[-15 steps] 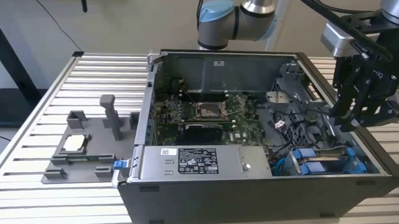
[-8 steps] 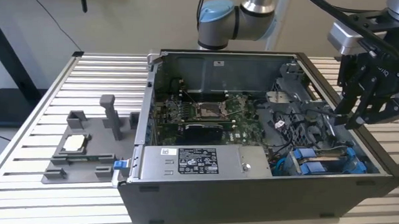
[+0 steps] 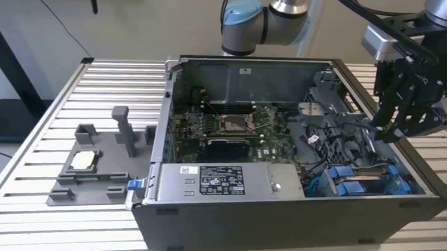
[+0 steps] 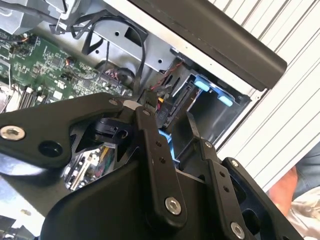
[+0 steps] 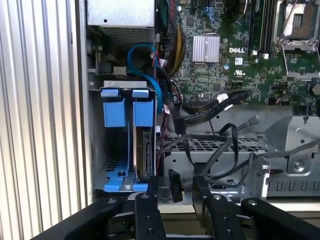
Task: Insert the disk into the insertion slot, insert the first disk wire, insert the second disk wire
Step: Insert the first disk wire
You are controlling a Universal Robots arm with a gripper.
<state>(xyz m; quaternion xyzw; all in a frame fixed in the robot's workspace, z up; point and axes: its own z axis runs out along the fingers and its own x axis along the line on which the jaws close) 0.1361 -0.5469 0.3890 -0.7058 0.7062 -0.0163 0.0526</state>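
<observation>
Seemingly released, gripper (image 5: pixel 176 180) astride a black connector (image 5: pixel 175 189) beside the disk (image 5: pixel 145 155), edge-on, mostly hidden within the insertion slot (image 5: pixel 97 145).

disk bracket (image 5: pixel 141 112): smooth blue plastic | computer case (image 3: pixel 279 228): matt black | table (image 3: pixel 106 82): ribbed bare metal | holder plate (image 3: pixel 95 183): matt grey plastic

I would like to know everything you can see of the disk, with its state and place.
The disk is a thin silver-grey metal slab, seen edge-on in the first wrist view. It stands on its edge inside the insertion slot, at a corner of the open computer case. A bright blue plastic bracket with square end tabs frames it. Dark wires lie close beside it; whether any is plugged in cannot be told. The pincer hangs above, apart from it.
</observation>
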